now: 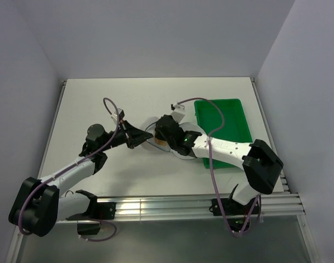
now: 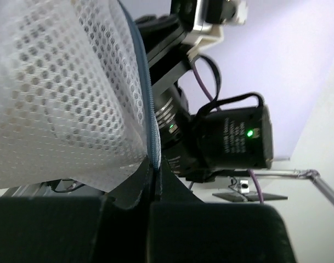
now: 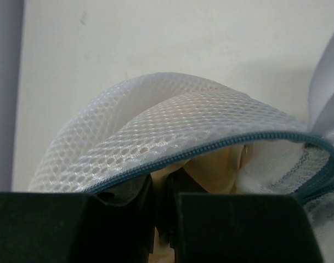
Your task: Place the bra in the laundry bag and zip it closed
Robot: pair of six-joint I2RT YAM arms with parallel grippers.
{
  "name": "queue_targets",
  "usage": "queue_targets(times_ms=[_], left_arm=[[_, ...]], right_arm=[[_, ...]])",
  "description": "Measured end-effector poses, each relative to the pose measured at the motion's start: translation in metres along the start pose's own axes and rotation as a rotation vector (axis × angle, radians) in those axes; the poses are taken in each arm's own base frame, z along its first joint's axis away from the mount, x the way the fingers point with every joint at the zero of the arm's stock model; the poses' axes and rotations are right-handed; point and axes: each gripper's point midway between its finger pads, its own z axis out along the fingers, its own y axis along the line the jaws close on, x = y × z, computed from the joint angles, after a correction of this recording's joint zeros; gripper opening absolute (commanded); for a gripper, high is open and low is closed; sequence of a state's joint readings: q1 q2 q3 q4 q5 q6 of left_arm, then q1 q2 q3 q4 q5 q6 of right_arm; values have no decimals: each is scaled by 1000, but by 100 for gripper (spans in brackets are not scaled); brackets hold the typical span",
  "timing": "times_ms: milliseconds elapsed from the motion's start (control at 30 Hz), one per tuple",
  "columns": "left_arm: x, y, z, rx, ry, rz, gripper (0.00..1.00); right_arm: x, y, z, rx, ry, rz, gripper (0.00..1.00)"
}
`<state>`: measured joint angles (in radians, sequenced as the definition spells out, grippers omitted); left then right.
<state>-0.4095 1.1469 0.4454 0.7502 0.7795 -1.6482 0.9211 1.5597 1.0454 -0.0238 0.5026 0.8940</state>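
Observation:
The laundry bag [image 1: 176,152] is a white mesh pouch with a blue zipper rim, lying mid-table under the right arm. My left gripper [image 2: 154,176] is shut on the zipper rim at the bag's left edge, holding the mesh [image 2: 57,93] up. In the right wrist view the bag's mouth [image 3: 156,129] gapes, and the peach bra [image 3: 216,167] shows inside it. My right gripper [image 3: 162,192] reaches into that opening, shut on a fold of the bra's fabric. Most of the bra is hidden by the mesh.
A green rectangular tray [image 1: 232,118] stands right of the bag, partly under the right arm's forearm. Purple cables loop over both arms. The right arm's black wrist [image 2: 232,137] hangs close behind the bag in the left wrist view. White walls enclose the table.

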Motion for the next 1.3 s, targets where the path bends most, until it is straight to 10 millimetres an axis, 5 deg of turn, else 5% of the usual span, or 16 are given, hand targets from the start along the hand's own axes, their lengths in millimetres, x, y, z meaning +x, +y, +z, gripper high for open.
queue_targets(times_ms=[200,333,433,733,1033,1300], left_arm=[[-16,25,-8,-79,-75,-67,0],[-29,60,-17,-198,-142,-110,0],[-35,81,-25,-270,-177,-122,0],[-38,124,-40,-411,-223,-133,0],[-46,146,-56,-515,-280,-119,0],[-59,143,-66,-592,-321,-50,0]], right_arm=[[25,-16,2,24,64,-48,15],[41,-20,5,31,103,-92,45],[54,-22,2,27,143,-134,58],[65,-14,-7,-11,205,-174,70],[23,11,-42,-84,165,-146,76],[-19,14,-73,-130,94,-83,81]])
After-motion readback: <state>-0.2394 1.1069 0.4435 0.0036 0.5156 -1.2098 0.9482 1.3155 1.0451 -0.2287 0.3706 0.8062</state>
